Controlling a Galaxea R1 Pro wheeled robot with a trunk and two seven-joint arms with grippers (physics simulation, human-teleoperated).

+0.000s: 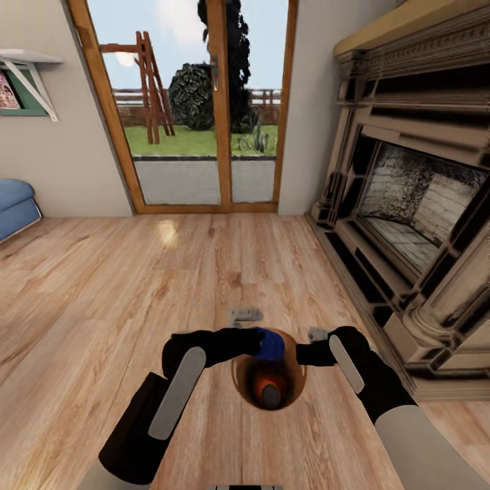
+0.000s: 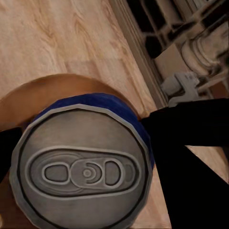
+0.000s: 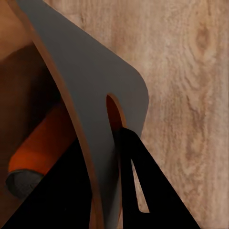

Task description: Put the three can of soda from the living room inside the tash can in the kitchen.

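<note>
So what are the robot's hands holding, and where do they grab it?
The left gripper holds the blue soda can by its side, over the bin. The right gripper grips the bin by its rim handle.

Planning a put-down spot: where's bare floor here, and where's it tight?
Bare wood floor runs between the glass doors, fireplace and blue sofa. Crowded at the bin: both hands, the blue can and an orange can.

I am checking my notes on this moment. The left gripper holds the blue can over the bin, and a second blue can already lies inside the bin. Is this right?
Not quite. The can lying inside the bin is orange, not blue; the head view and the right wrist view show it. The rest stands: the left gripper holds the blue can over the bin.
</note>
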